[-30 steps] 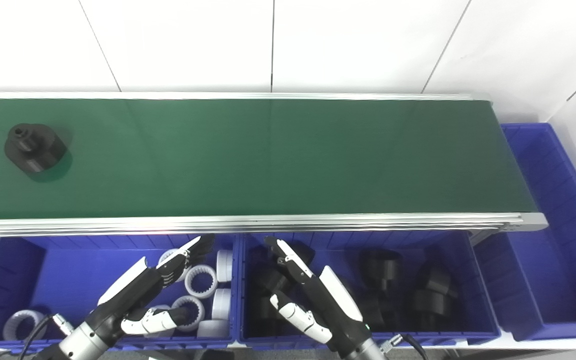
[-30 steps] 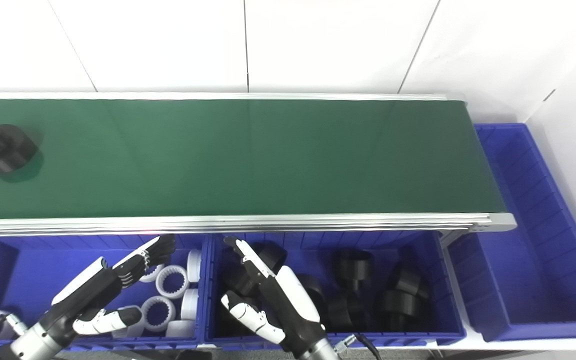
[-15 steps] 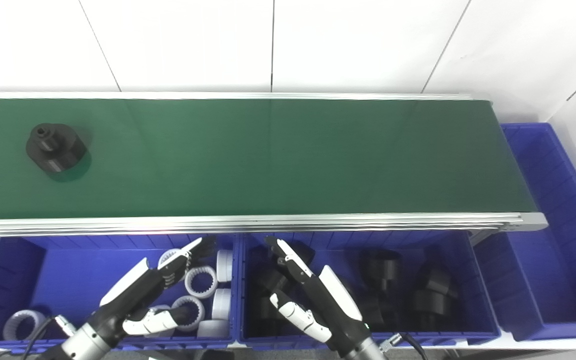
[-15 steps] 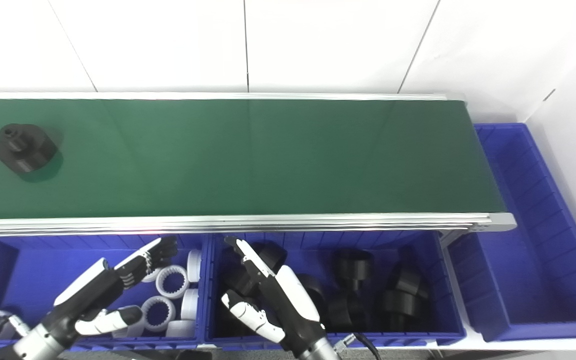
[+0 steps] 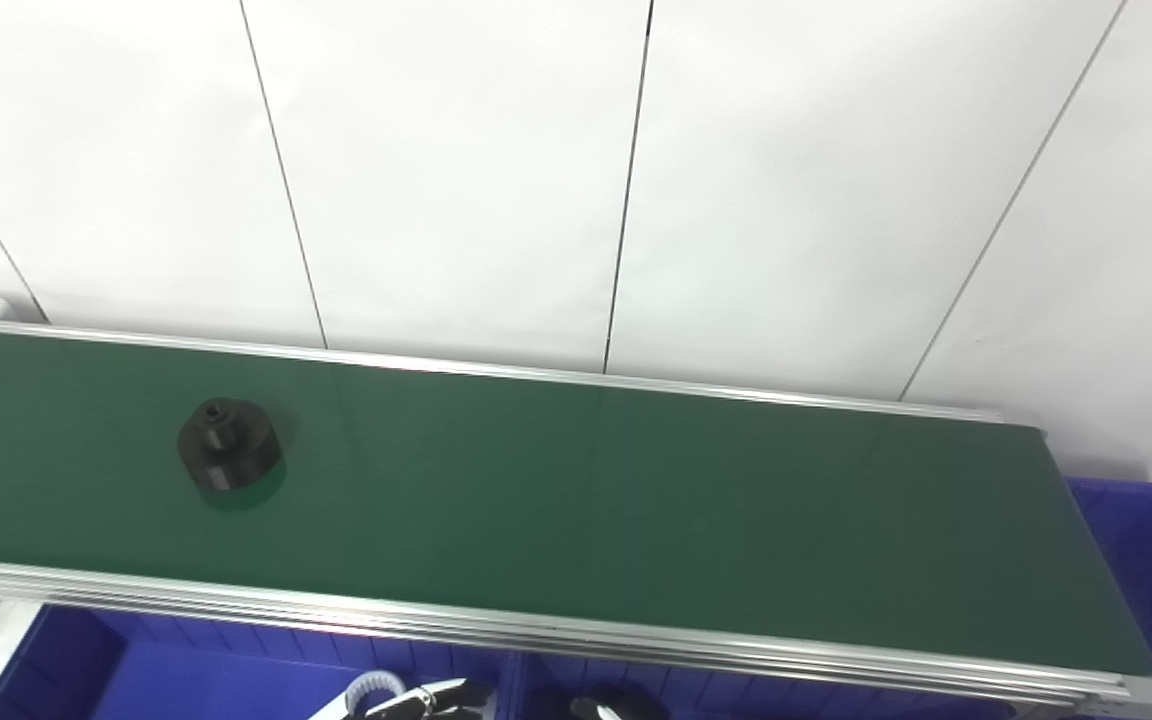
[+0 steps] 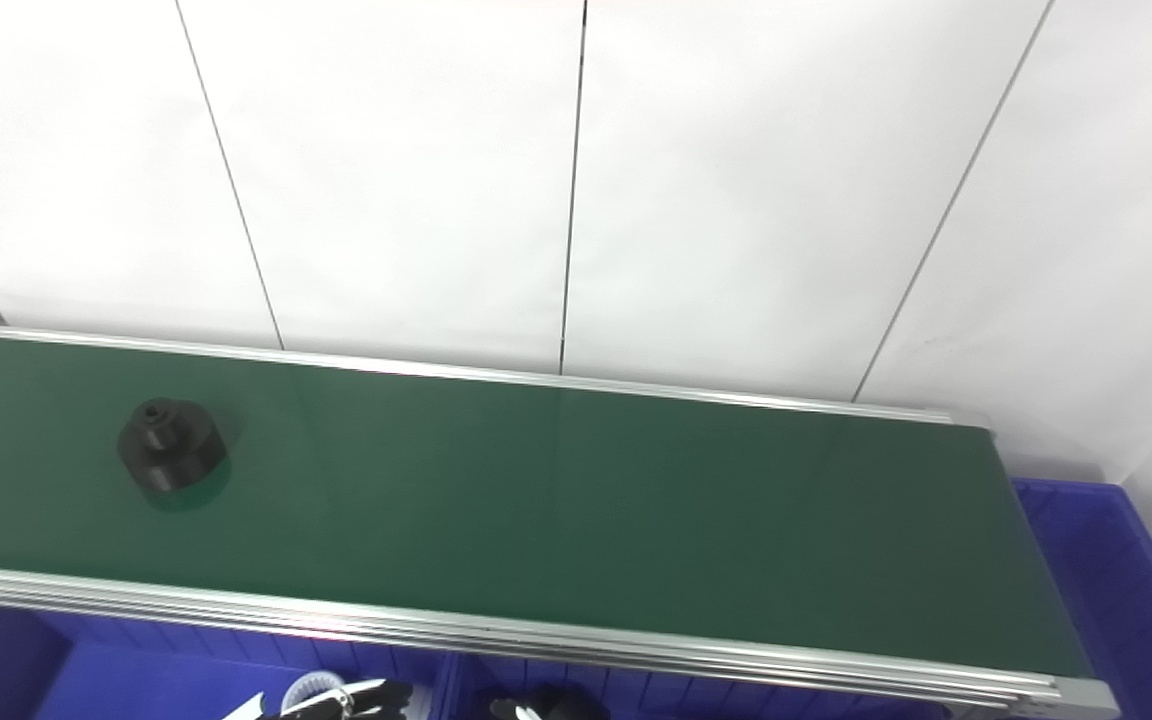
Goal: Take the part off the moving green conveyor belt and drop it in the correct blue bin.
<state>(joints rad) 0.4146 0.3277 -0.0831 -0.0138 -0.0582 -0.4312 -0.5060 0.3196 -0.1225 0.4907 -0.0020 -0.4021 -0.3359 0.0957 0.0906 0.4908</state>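
Timing decides this pick: black part (image 5: 228,458) rides the green conveyor belt (image 5: 636,500) alone, well toward its left end and nearer the far rail than the near one, while both hands wait low at the picture's bottom edge. A clean grab likely means letting the part travel closer before reaching over the near rail, then closing around its wide round body rather than the small raised hub on top, and matching the belt's drift so the fingers do not knock it aside. Only the fingertips of the left hand (image 5: 426,698) show, lying close together over the blue bin (image 5: 186,680) beside a white toothed ring (image 5: 368,686), touching nothing that can be made out; whether that hand is spread or closed cannot be told. The right hand (image 5: 604,711) is a sliver at the frame edge, its state likewise unreadable.
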